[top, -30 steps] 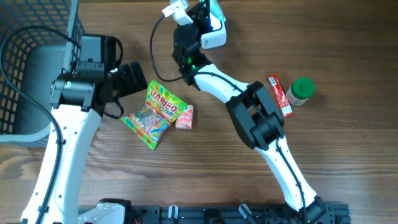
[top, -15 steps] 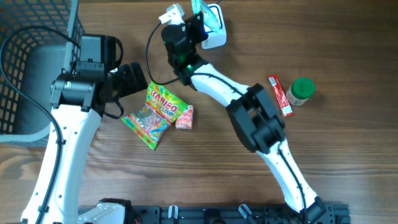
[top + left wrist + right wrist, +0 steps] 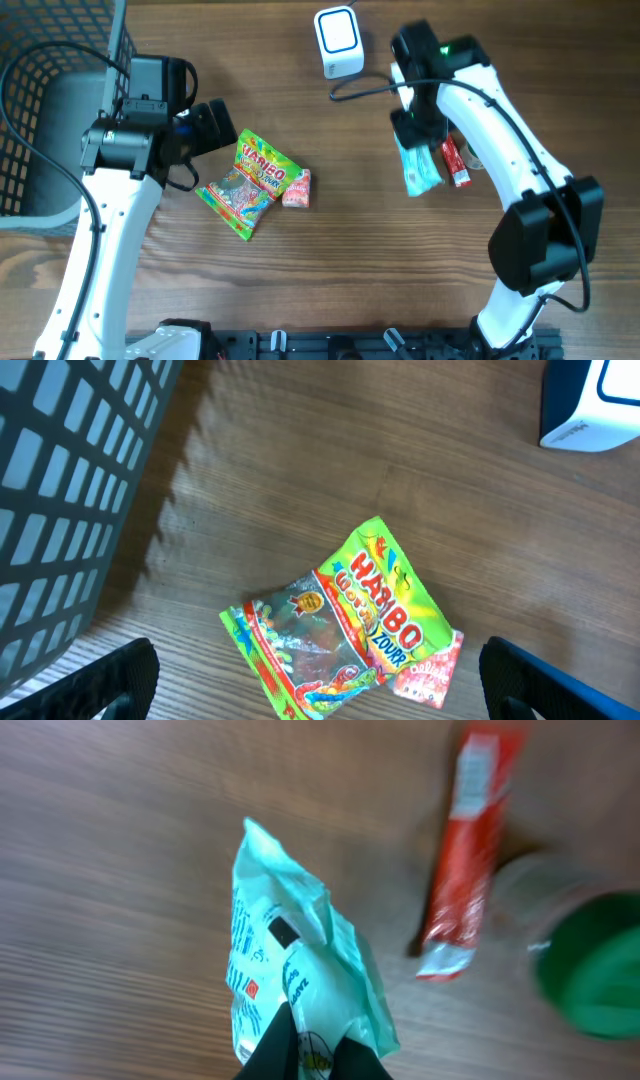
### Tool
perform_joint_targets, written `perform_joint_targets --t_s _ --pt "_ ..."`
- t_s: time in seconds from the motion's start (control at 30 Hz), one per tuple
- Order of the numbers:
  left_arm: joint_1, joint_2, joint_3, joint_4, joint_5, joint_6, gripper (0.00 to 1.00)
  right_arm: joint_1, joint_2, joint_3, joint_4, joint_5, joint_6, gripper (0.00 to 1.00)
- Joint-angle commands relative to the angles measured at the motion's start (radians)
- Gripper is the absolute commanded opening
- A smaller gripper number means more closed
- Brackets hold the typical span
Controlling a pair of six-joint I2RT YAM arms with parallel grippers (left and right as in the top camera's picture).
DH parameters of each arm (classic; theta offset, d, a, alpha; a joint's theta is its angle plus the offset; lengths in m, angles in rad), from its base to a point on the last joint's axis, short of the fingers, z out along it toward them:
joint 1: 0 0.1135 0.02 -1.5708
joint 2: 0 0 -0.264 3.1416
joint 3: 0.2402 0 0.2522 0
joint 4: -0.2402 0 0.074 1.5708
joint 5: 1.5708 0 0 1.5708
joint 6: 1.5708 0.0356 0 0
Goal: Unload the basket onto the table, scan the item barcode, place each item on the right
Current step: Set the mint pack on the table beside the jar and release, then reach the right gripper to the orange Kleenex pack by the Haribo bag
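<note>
Scanning is the step I am judging to be in hand. My right pincer (image 3: 312,1055) is clenching one end of a teal packet (image 3: 420,168), holding it to the right of the scanner (image 3: 338,42), nearer my base and well apart from it. Whether the packet is touching the table (image 3: 350,280) I cannot tell. A red stick sachet (image 3: 455,162) is lying just beside the packet on the side away from the scanner. A green-capped jar (image 3: 590,965) is standing just past that, and I am not able to tell what it is holding.

My left pincer (image 3: 212,128) is standing released, gripping nothing. It is hovering left of the scanner beside a Haribo bag (image 3: 255,180), with a small pink sachet (image 3: 297,188) touching the bag's corner.

The next move, as I am reading it, is calling for me to lay the packet down on the table by the red stick sachet and let go. A small dark block is showing on the packet, too blurred to call a barcode.

A wire basket (image 3: 30,60) is sitting farthest left of the scanner, and no item is showing in the part in view.
</note>
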Motion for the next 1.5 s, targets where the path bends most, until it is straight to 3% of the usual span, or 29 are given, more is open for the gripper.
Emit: perform_joint_targets --t_s 0.0,0.07,0.13,0.23,0.33,0.4,0.5,0.57,0.8,0.97,1.07,1.13,1.17,1.23,1.33,1.47 --pt "-0.003 0.003 -0.001 0.002 0.005 0.005 1.0 -0.039 0.0 -0.163 0.134 -0.018 0.033 0.04" --pt "-0.003 0.003 -0.001 0.002 0.005 0.005 1.0 -0.055 0.0 -0.221 0.225 0.048 0.084 0.04" --pt "-0.003 0.003 -0.001 0.002 0.005 0.005 1.0 -0.062 0.0 -0.229 0.265 0.067 0.097 0.33" --pt "-0.003 0.003 -0.001 0.002 0.005 0.005 1.0 -0.062 -0.003 -0.182 0.257 0.095 0.109 0.6" --pt "-0.003 0.003 -0.001 0.002 0.005 0.005 1.0 -0.06 -0.003 -0.156 0.238 -0.115 0.106 0.58" --pt "-0.003 0.003 -0.001 0.002 0.005 0.005 1.0 -0.06 -0.003 -0.174 0.214 -0.346 0.097 0.44" --pt "-0.003 0.003 -0.001 0.002 0.005 0.005 1.0 -0.055 -0.002 -0.249 0.236 -0.363 0.101 0.25" --pt "-0.003 0.003 -0.001 0.002 0.005 0.005 1.0 -0.055 -0.002 -0.319 0.305 -0.362 0.1 0.25" --pt "-0.003 0.003 -0.001 0.002 0.005 0.005 1.0 -0.058 -0.003 -0.406 0.409 0.055 0.153 0.21" --pt "-0.003 0.003 -0.001 0.002 0.005 0.005 1.0 -0.058 -0.003 -0.399 0.457 0.151 0.262 0.17" --pt "-0.003 0.003 -0.001 0.002 0.005 0.005 1.0 -0.058 -0.005 -0.288 0.335 0.059 0.223 0.18" --pt "-0.003 0.003 -0.001 0.002 0.005 0.005 1.0 -0.058 -0.021 -0.247 0.295 -0.173 0.139 0.31" --pt "-0.003 0.003 -0.001 0.002 0.005 0.005 1.0 -0.058 -0.032 -0.246 0.296 -0.319 0.121 0.42" --pt "-0.003 0.003 -0.001 0.002 0.005 0.005 1.0 -0.051 -0.033 -0.256 0.311 -0.54 0.126 0.46" --pt "-0.003 0.003 -0.001 0.002 0.005 0.005 1.0 -0.008 -0.032 -0.263 0.345 -0.55 0.167 0.46" --pt "-0.003 0.003 -0.001 0.005 0.005 0.005 1.0 0.098 -0.032 -0.305 0.493 -0.55 0.338 0.47"
